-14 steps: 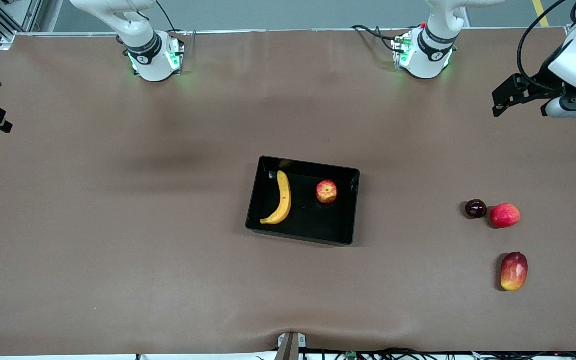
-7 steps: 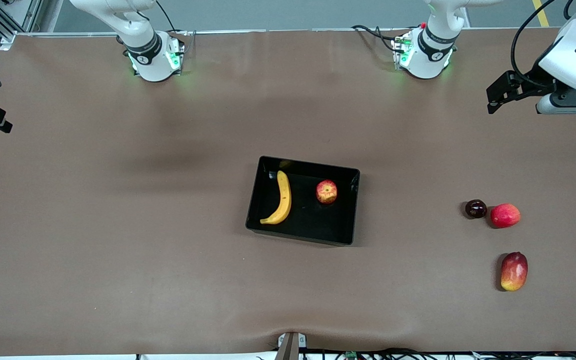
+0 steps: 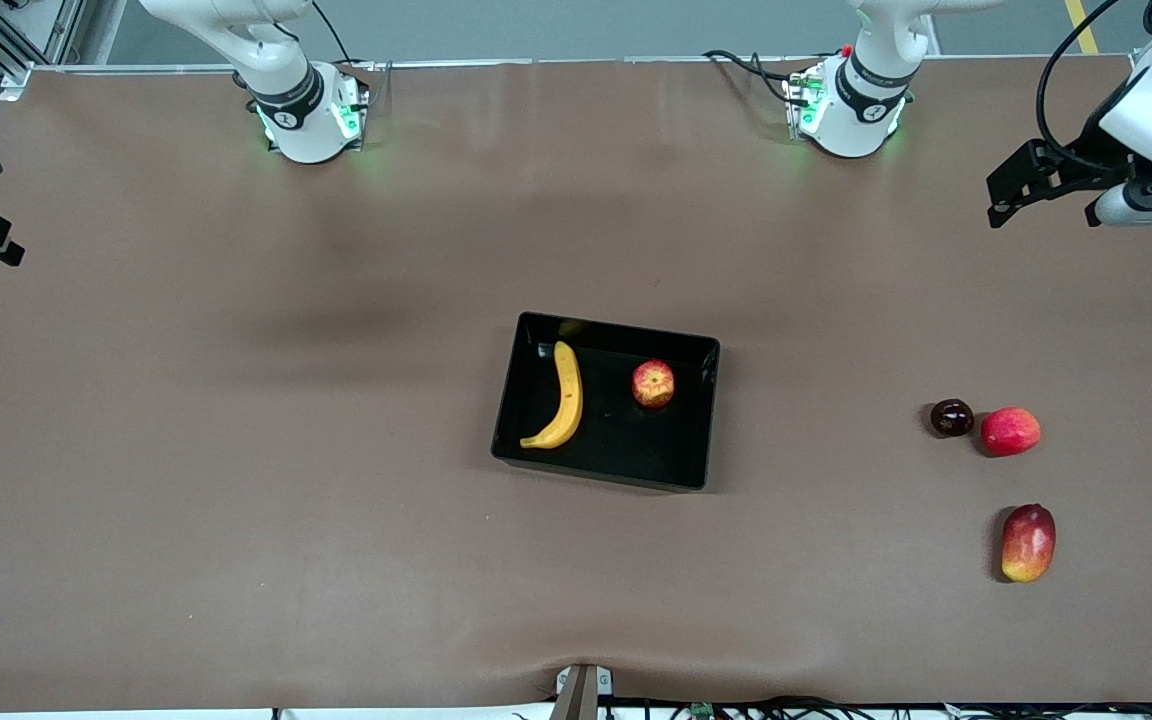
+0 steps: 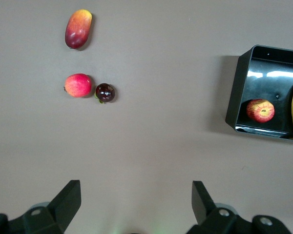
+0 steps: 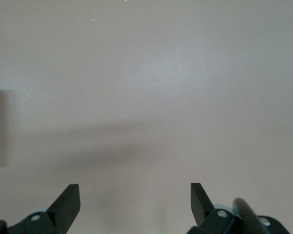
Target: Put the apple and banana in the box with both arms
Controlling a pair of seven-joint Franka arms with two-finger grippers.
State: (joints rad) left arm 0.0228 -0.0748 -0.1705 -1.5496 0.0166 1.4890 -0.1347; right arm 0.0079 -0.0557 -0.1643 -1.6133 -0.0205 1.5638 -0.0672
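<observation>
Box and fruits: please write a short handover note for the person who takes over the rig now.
Left claw: open, empty, up over the table's left-arm end.
Right claw: open, empty, over bare table.
Banana and apple: both lie in the box, apart from each other.
Done: both fruits are placed.
Left: nothing for the task, as far as I can see. The mango, the pinkish-red fruit and the dark round fruit lie on the table, outside the box.
</observation>
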